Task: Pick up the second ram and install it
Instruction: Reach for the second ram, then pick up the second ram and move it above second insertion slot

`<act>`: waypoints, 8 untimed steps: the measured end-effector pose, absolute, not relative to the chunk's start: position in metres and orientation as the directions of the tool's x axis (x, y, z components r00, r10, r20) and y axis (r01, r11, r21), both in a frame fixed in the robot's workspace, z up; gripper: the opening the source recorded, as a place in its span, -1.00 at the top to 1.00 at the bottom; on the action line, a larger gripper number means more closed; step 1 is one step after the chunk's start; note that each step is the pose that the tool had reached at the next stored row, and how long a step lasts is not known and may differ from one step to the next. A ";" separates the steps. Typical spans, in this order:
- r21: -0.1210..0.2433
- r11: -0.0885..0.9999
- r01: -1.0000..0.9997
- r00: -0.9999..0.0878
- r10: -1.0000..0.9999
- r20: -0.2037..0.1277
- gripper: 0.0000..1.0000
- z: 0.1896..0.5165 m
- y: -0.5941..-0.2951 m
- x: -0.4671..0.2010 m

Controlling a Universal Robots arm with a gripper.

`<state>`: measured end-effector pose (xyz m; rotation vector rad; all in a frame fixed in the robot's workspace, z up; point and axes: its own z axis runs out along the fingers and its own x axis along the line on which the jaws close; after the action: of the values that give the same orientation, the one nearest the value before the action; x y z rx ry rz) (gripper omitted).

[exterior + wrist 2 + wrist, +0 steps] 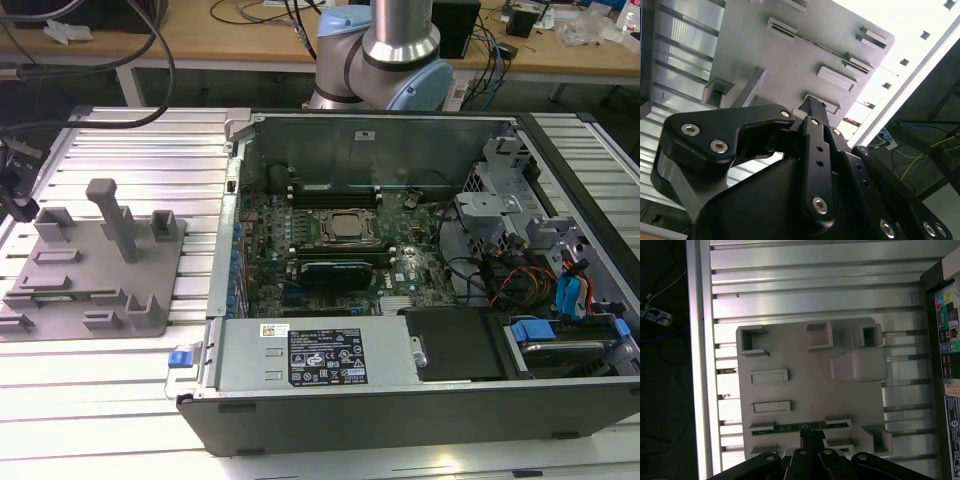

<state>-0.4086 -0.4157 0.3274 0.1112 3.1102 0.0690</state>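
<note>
So far, nothing is being carried. In the first wrist view, the ram (785, 428) is sitting in its slot on the tray (790, 350), apparently on edge, between two end blocks. The gripper (812, 439) is hanging over the stick's middle. It is closed, and no contact is showing. Both picking up and installing are remaining to be done.

Low blocks are sitting just beside the ram on both long sides, leaving a narrow lane. The tall post (858, 365) is standing well apart. In the exterior view, the case (300, 400) is lying open beside the tray, with its side wall (225, 240) rising between tray and board (265, 235).
</note>
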 end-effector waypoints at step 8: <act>0.045 0.996 0.071 -0.997 0.072 -0.027 0.84 0.327 -0.416 -0.409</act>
<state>-0.4091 -0.4157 0.3273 0.1113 3.1102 0.0691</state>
